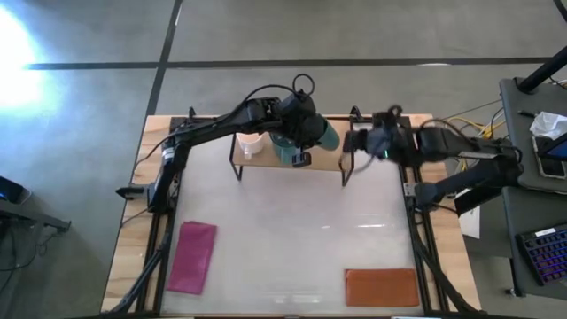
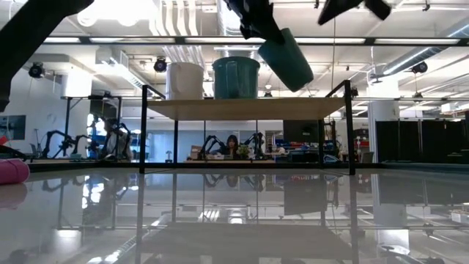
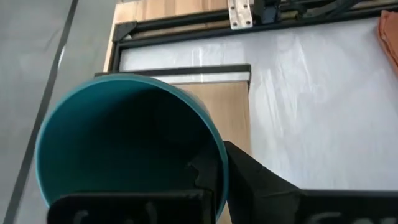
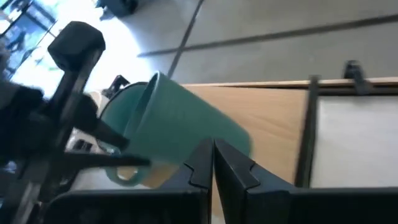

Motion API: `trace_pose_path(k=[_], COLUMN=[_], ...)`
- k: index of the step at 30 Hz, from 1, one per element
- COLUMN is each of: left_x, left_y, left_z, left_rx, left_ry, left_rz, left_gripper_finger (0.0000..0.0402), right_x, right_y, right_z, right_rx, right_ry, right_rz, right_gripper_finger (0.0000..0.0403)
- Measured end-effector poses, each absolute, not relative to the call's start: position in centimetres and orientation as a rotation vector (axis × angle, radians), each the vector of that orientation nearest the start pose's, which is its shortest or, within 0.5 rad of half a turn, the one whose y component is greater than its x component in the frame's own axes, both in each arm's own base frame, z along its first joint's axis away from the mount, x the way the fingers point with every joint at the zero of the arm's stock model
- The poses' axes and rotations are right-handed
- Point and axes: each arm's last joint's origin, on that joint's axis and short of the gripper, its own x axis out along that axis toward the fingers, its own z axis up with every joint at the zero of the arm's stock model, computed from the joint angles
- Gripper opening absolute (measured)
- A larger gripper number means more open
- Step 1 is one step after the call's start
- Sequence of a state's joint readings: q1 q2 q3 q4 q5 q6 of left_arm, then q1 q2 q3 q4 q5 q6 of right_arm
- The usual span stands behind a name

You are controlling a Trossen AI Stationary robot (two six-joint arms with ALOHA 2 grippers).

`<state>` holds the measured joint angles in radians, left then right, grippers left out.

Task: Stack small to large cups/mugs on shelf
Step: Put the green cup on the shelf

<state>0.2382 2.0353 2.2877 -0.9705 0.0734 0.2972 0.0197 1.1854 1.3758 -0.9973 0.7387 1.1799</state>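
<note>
The light-wood shelf [image 1: 266, 161] [image 2: 242, 108] stands on thin black legs at the table's far side. On its board sit a white mug [image 1: 250, 144] [image 2: 185, 81] and, right of it, a teal mug [image 1: 283, 147] [image 2: 236, 77], both upright on their bases. My left gripper [image 1: 306, 133] [image 2: 255, 20] [image 3: 214, 168] is shut on a dark green cup [image 1: 326, 135] [image 2: 286, 59] [image 4: 180, 134] above the shelf's right part. My right gripper [image 1: 352, 142] [image 4: 211, 165] hovers shut just right of that cup, touching nothing. My left gripper holds the dark green cup by its rim wall [image 3: 219, 163], one finger inside the mouth and one finger [image 3: 249, 180] outside. The cup is lifted clear above the shelf's right part and tilted, its base [image 2: 300, 77] lowest and pointing toward the table's right.
A pink cloth [image 1: 195, 257] [image 2: 11, 170] lies near the table's left front, and a brown-orange mat [image 1: 381, 285] near the right front. The middle of the white table top [image 1: 292, 221] is bare. People sit in the room behind the shelf.
</note>
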Motion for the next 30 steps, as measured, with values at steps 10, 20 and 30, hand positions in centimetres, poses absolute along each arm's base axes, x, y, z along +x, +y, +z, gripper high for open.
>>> trace_pose_path(k=[10,20,30], left_x=[42.5,42.6,42.9], left_y=[10.1,10.3,10.4], left_z=[39.7,39.5,39.7], left_rx=[0.227,0.225,0.233], left_ry=[0.688,0.697,0.652], left_rz=[0.041,0.042,0.052], left_gripper_finger=[0.0000,0.0000,0.0029], right_x=[21.2,22.2,22.4], right_y=[-7.9,-8.8,-8.9], right_z=[36.5,34.5,33.5], right_rx=[0.946,0.970,0.962], right_ry=[0.449,0.485,0.523], right_rz=[-0.956,-0.885,-0.894], right_gripper_finger=[0.0008,0.0008,0.0009])
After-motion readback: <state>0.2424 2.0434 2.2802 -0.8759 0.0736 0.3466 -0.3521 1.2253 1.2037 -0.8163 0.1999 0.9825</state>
